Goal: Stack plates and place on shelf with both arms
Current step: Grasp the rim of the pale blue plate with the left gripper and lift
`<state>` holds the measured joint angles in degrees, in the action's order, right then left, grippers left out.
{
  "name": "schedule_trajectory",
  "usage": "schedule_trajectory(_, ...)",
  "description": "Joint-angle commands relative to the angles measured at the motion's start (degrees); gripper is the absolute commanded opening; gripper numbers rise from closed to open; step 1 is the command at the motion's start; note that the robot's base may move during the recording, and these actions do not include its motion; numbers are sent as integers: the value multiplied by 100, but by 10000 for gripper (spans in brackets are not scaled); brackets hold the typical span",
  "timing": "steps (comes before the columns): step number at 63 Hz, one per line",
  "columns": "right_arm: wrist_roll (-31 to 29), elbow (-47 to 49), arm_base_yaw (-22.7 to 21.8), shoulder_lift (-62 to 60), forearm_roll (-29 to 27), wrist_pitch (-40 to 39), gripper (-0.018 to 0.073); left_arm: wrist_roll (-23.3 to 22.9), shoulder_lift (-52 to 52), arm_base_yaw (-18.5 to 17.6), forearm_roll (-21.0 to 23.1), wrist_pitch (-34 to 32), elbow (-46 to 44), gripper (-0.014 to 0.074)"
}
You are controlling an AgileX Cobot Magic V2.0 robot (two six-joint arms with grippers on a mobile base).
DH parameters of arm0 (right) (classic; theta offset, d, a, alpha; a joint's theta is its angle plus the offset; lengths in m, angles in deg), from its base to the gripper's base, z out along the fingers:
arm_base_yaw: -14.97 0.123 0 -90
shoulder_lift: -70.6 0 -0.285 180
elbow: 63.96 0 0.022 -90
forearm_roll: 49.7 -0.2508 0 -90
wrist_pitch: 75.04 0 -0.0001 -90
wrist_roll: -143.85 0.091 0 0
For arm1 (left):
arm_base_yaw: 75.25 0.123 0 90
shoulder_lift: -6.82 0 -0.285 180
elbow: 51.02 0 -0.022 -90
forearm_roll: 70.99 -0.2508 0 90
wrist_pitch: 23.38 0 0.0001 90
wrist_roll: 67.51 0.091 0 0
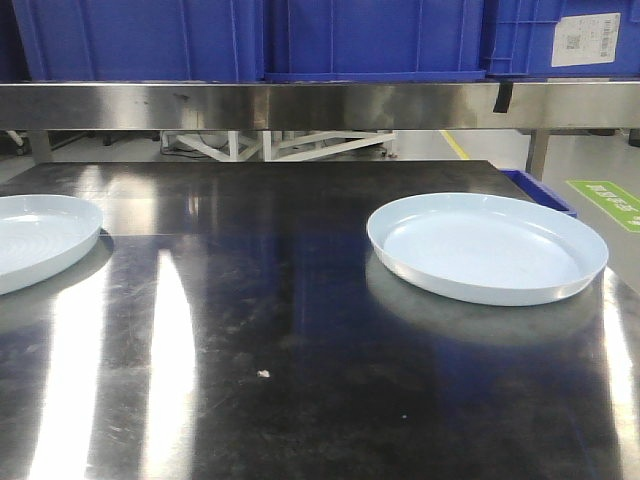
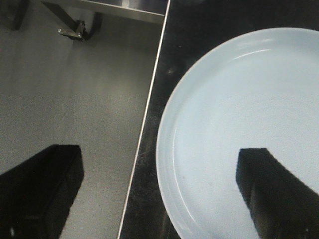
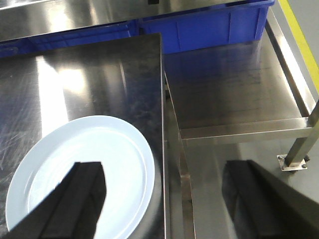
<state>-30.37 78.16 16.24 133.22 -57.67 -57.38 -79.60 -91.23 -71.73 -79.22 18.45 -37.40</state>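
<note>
Blue plastic crates [image 1: 360,35] sit on the brushed stainless-steel shelf [image 1: 300,105], whose long flat front rail runs across the far side of the dark, glossy, scratched table [image 1: 280,340]. Two round, shallow, pale blue-white plates lie well apart on the table, not stacked. The left plate [image 1: 40,240] is cut off by the picture's edge; the right plate [image 1: 487,247] sits near the right edge. Bare tabletop lies between them, but for a small white crumb [image 1: 263,374].

The left pincer [image 2: 159,152] is spread wide, one black finger [image 2: 279,194] over its plate [image 2: 239,99] and the other beyond the table edge, over the grey floor [image 2: 75,89]. The right pincer [image 3: 164,167] is also wide: one finger over its plate [image 3: 114,144], the other past the table edge. Neither holds anything.
</note>
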Motion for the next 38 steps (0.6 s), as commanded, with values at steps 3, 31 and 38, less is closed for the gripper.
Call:
schedule_trajectory(3, -6, 221, -11, -17, -24, -383, 593, -60, -76, 41, -49, -251, -304, 644)
schedule_trajectory(31, -6, 221, -11, 167, -66, -335, 593, -60, -789, 64, -85, -447, -434, 644)
schedule_trajectory(38, -6, 221, -11, 174, -86, -341, 593, -60, -916, 64, -85, -458, -434, 644)
